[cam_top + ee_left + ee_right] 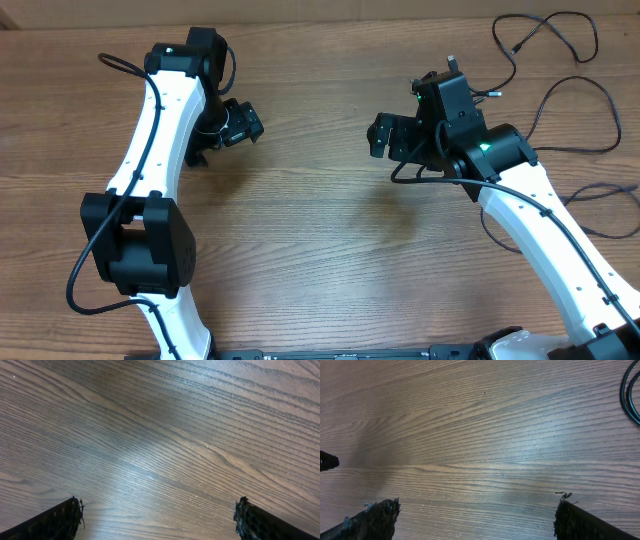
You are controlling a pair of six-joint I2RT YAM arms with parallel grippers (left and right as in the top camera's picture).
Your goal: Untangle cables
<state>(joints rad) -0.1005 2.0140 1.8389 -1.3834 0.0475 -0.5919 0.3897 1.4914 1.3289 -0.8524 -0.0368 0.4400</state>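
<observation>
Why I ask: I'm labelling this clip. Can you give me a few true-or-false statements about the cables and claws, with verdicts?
1. The cables lie as loose strands beside the right arm. True.
2. The left claw grips a cable. False: it is open and empty over bare wood.
3. The right claw is open. True.
4. A coiled bundle sits between the two arms. False: only bare table shows there.
5. The right wrist view catches a cable curve at its upper right edge. True.
</observation>
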